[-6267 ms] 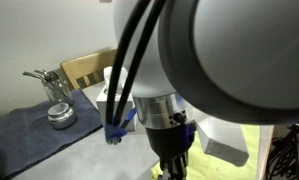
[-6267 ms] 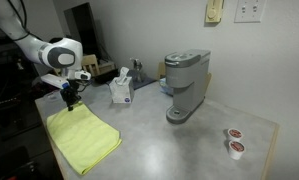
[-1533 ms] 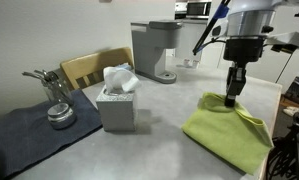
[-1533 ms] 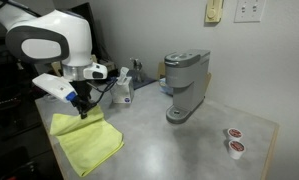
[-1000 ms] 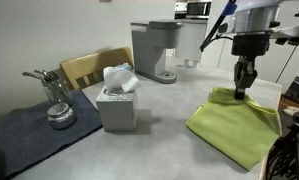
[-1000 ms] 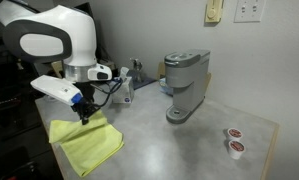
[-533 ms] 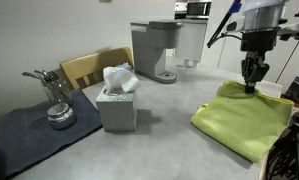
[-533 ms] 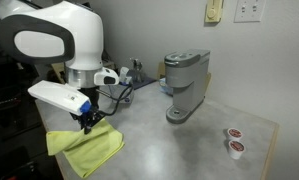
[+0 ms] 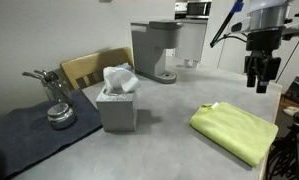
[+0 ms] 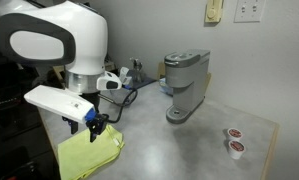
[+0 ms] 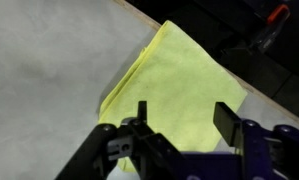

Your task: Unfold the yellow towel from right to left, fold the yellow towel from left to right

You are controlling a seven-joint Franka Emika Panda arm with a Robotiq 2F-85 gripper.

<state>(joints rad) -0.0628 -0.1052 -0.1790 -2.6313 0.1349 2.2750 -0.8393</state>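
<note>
An office kitchenette is probably being shown. A coffee maker point(image 10: 186, 85) and coffee pods point(image 10: 233, 134) are being kept on a grey counter point(image 10: 169, 150).

I have the gripper point(image 9: 258, 84) pointing straight down, hanging in the air under the wrist point(image 9: 262, 42). In the wrist view the gripper point(image 11: 184, 125) has its jaws apart, and the two dark fingers point(image 11: 227, 116) are parallel with an open gap between them. In an exterior view the white arm point(image 10: 54, 40) bends over from above, and its last link slopes down to the gripper point(image 10: 97, 128).
</note>
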